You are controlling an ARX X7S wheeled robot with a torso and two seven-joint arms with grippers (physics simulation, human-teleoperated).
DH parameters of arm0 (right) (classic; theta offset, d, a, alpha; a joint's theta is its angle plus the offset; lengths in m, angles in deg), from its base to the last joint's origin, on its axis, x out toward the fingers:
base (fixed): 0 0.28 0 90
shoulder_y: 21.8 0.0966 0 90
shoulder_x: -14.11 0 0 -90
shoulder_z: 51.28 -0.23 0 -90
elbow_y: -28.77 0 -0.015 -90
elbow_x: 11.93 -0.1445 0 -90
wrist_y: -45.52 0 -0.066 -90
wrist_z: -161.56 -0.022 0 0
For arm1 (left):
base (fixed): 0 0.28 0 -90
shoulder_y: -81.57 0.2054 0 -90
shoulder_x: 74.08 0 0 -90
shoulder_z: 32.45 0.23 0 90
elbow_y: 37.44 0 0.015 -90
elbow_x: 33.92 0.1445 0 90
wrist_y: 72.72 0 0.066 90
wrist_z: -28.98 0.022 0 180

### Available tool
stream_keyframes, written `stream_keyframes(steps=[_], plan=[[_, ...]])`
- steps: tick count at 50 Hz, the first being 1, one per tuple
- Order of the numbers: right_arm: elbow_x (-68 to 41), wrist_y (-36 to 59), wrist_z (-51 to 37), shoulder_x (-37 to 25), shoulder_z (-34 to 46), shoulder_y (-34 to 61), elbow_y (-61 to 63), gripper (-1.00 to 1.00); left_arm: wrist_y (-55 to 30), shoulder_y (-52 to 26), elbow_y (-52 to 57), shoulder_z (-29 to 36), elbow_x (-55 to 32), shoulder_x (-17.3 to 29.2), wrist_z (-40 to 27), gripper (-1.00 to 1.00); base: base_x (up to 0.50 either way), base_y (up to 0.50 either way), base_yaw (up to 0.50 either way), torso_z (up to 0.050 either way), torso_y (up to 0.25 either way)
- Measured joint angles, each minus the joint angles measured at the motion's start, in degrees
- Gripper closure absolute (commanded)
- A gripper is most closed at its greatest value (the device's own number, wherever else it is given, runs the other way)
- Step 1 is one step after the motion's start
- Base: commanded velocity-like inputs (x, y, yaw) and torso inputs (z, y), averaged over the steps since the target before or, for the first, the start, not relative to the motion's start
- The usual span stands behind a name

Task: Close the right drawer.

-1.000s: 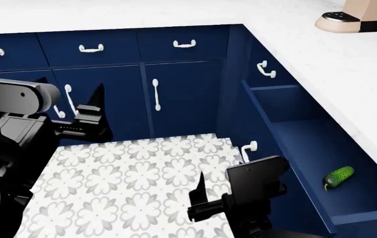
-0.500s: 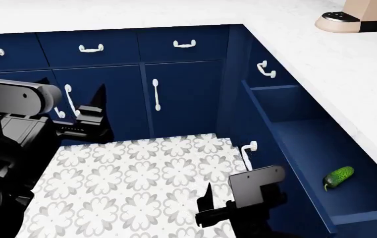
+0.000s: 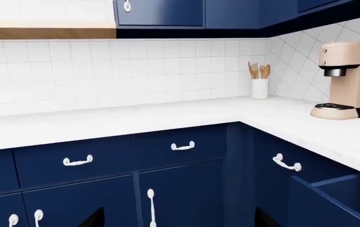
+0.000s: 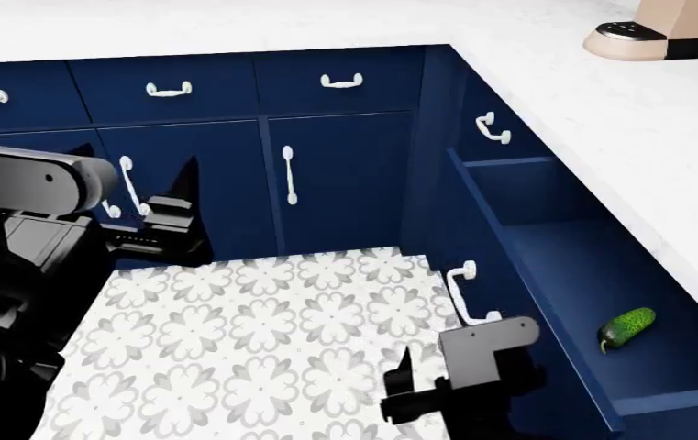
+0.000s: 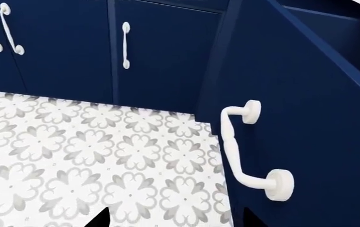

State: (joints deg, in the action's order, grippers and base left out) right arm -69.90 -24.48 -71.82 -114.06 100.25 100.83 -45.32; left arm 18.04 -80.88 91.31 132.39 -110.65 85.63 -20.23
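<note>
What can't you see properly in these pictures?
- Right hand: the head view cuts off at the bottom edge; open or shut unclear.
- Left hand: dark against the cabinets, so its fingers are unclear.
- Right drawer: its front panel is seen edge-on, and the right arm covers part.

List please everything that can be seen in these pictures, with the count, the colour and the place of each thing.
right drawer: one, navy blue, pulled open under the right counter run
drawer handle: one, white, on the open drawer's front panel
cucumber: one, green, lying inside the open drawer
closed narrow drawers: several, navy, white handles, under the countertop
cabinet doors: several, navy, vertical white handles, below those drawers
countertop: one, white, L-shaped
coffee machine: one, beige, on the right counter
utensil holder: one, white, holding wooden utensils, in the corner
floor: grey and white flower tiles
left claw: black, before the cabinet doors
right claw: black, near the drawer handle, not touching
</note>
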Motion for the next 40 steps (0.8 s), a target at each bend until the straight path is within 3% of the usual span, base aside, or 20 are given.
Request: stream_keyframes(steps=[40], plan=[[1.32,-4.29,-0.03,-1.89,-2.1,-2.07,-5.83,-1.0,-0.82,-0.27,1.34,-0.93,-0.28,0.09,-0.29,-1.0,0.0,0.0,0.0,0.0,0.0]])
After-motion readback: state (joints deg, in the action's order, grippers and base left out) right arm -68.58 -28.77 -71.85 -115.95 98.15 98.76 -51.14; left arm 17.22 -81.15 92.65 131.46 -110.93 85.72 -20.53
